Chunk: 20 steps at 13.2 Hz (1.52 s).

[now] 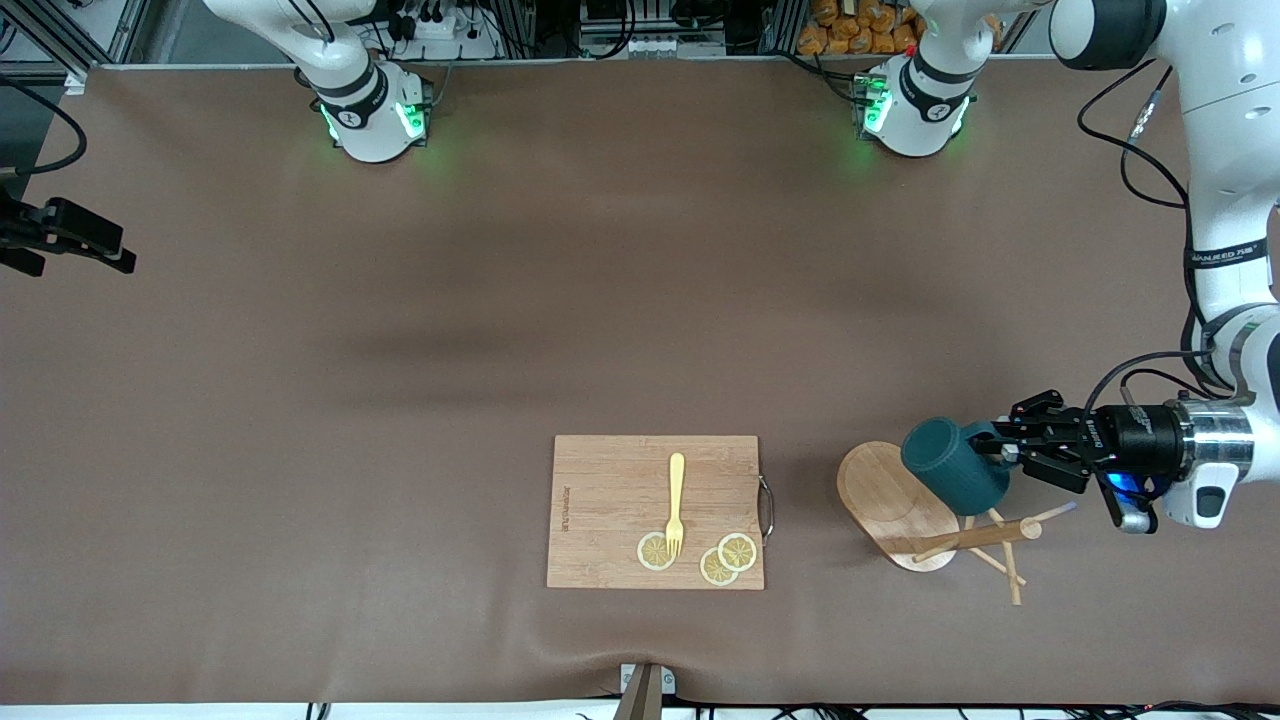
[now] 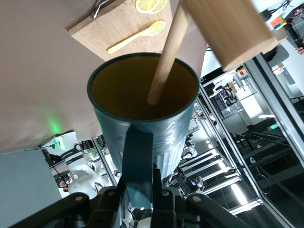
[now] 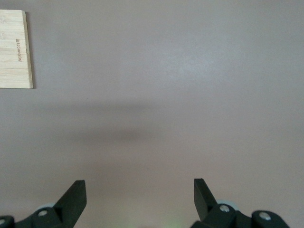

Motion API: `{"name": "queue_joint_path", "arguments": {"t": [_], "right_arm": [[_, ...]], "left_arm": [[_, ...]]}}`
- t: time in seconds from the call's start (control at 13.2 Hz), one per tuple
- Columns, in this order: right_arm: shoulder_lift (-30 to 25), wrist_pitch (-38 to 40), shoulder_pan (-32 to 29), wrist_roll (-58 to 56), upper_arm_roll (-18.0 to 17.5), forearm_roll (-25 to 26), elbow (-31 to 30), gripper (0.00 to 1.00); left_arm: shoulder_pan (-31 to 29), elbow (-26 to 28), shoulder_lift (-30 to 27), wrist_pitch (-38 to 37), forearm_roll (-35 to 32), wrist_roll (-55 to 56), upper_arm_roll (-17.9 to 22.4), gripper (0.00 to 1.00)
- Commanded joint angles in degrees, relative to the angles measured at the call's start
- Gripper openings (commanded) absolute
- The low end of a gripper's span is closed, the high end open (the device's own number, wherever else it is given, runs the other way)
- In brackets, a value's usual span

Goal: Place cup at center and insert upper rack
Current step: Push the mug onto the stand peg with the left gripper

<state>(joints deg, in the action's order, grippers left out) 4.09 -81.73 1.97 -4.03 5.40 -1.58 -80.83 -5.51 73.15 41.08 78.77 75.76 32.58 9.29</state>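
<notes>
The dark teal cup (image 1: 952, 466) is off the table, turned on its side, over the oval base of the upper rack (image 1: 885, 490). My left gripper (image 1: 1000, 450) is shut on the cup's loop handle (image 2: 138, 161). The left wrist view shows the gripper (image 2: 140, 186) pinching that handle, and the cup's mustard-yellow inside (image 2: 126, 85). A thin wooden peg (image 2: 167, 54) of the rack reaches into the cup's mouth. The rack's post (image 1: 975, 538) points toward the left arm's end of the table, and I cannot tell whether the base lies flat. My right gripper (image 3: 140, 194) is open over bare table.
A rectangular wooden cutting board (image 1: 610, 500) lies beside the rack, toward the right arm's end, and bears a yellow fork (image 1: 676, 500) and three lemon slices (image 1: 737, 551). One end of the board (image 3: 14, 52) shows in the right wrist view.
</notes>
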Motion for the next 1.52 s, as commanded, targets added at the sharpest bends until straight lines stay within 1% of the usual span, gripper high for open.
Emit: {"name": "queue_joint_path", "arguments": {"t": [0.0, 0.38, 0.68, 1.22, 1.44], "right_arm": [[-0.49, -0.01, -0.13, 0.95, -0.30, -0.27, -0.29, 1.00], [-0.49, -0.01, -0.13, 0.95, -0.30, -0.27, -0.20, 1.00], [-0.49, -0.01, -0.04, 0.95, -0.30, -0.27, -0.20, 1.00], [-0.40, -0.01, 0.31, 0.95, -0.30, -0.18, -0.20, 1.00], [-0.49, -0.01, 0.23, 0.95, -0.30, -0.27, -0.20, 1.00]], "left_arm": [[-0.64, -1.17, 1.20, -0.55, 1.76, -0.77, -0.24, 0.00], [-0.99, -1.17, 1.64, 1.12, 1.85, -1.30, -0.42, 0.00], [-0.99, -1.69, 2.34, 2.79, 3.87, -1.56, -0.33, 0.00], [-0.99, -1.52, 3.48, 3.67, 4.40, -6.91, -0.33, 0.00], [-0.82, -1.61, 3.75, 3.85, 4.40, -7.10, -0.33, 0.00]]}}
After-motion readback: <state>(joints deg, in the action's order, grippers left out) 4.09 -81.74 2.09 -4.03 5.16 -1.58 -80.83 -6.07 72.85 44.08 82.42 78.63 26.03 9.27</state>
